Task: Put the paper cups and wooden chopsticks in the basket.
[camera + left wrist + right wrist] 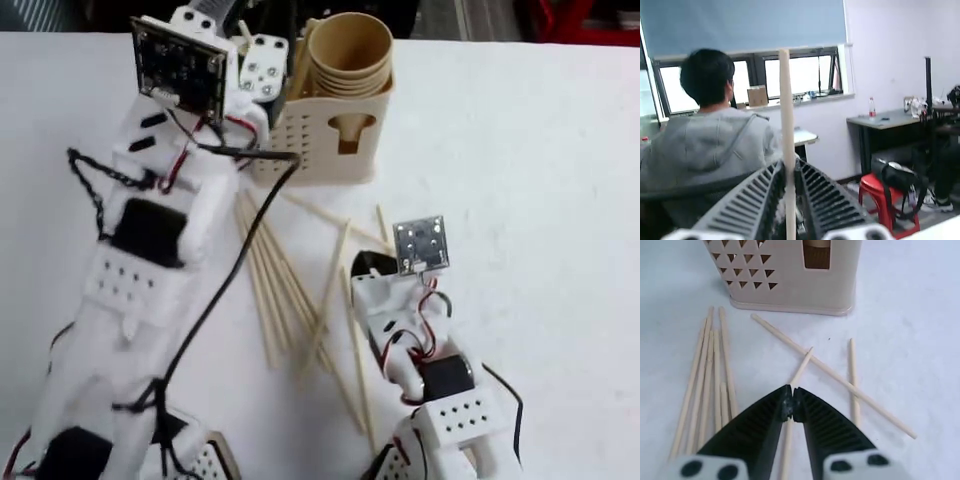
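While left fingers [827,200] clench upright chopstick [785,125] (near basket [320,150]), right fingers [765,425] hover shut above flat chopstick [801,367].

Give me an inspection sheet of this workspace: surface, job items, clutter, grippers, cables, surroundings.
Surface: white table.
Job's things: paper cups stacked inside the basket; loose chopsticks scattered on the table in front of it, some crossing.
Clutter: nothing seen.
Grippers: left gripper shut on an upright chopstick, up beside the basket; right gripper shut, low over a flat chopstick on the table; whether it pinches it is unclear.
Cables: black cable draped across the left arm; red wires on the right arm.
Surroundings: window, desk, red stool.
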`<state>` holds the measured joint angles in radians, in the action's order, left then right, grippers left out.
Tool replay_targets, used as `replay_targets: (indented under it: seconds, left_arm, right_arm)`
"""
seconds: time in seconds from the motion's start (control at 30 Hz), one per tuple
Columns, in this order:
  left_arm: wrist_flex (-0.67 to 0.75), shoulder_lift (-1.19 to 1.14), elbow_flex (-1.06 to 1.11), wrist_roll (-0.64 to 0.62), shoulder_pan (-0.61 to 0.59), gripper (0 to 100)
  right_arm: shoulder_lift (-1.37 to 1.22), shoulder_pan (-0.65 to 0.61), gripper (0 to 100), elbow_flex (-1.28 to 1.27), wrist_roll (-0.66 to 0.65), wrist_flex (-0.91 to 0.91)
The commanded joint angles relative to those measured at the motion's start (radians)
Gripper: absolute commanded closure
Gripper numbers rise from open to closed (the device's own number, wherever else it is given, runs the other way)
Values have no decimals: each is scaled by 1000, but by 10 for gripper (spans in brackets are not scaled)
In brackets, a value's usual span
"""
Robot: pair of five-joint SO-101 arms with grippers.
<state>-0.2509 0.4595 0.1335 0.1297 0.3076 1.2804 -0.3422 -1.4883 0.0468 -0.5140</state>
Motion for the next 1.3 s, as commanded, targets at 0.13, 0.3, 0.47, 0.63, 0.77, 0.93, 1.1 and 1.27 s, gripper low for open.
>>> replay_targets:
  seconds: [0.13, 0.3, 0.47, 0.63, 0.77, 0.93, 1.1, 1.27]
  left_arm:
    - [80, -295, -147, -14, -41, 979]
    - [66, -367, -149, -12, -74, 976]
    - [-58, -366, -144, -11, -91, 935]
    - [-173, -351, -152, -14, -127, 879]
    - [-273, -283, -150, -11, -148, 876]
    - [-443, -131, -143, -8, -148, 876]
    - [-669, -8, -141, -6, -148, 880]
    - [-878, 58, -141, -5, -176, 880]
  right_arm:
    - [13, -8, 981, 11, -11, 19]
    - [13, -8, 981, 11, -12, 19]
    - [13, -8, 981, 11, -12, 19]
    - [13, -8, 981, 11, -12, 19]
    - [13, -8, 981, 11, -12, 19]
    - [12, -5, 981, 11, -12, 19]
    - [13, -4, 981, 11, -12, 19]
    - [13, -8, 981, 11, -12, 18]
